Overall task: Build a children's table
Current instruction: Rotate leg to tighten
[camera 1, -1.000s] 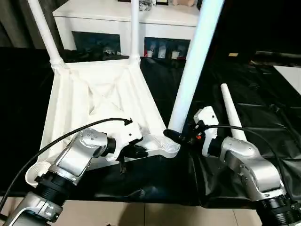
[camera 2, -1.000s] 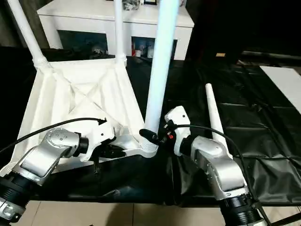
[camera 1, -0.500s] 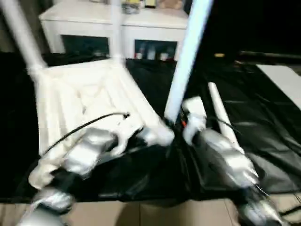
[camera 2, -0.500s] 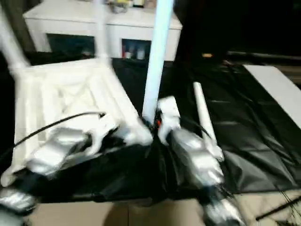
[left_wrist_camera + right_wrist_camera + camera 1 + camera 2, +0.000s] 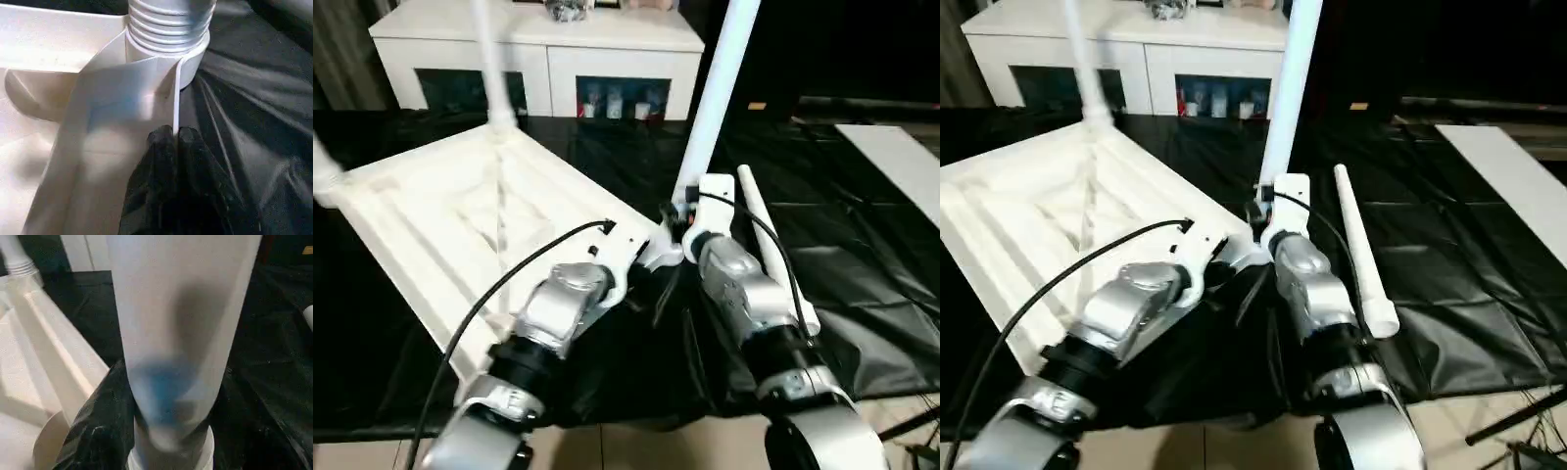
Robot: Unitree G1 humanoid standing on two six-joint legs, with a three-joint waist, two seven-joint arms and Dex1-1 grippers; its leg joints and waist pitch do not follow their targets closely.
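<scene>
- The upturned table top point(image 5: 460, 225) is seen lying on a black sheet point(image 5: 862, 255), ribbed underside up, in front of a white cabinet point(image 5: 548, 49).
- An upright leg point(image 5: 715, 93) is seated in the near corner socket point(image 5: 166, 44); another leg point(image 5: 492, 59) is stood at a far corner.
- A thin rib of the top beside that socket is pinched between the narrowed fingers of the left gripper point(image 5: 173, 134).
- The base of the upright leg is gripped by the right gripper point(image 5: 146, 431), though only one finger point(image 5: 105, 431) is plainly visible.
- A loose leg point(image 5: 1361, 255) is left flat on the sheet, beside the right arm.
</scene>
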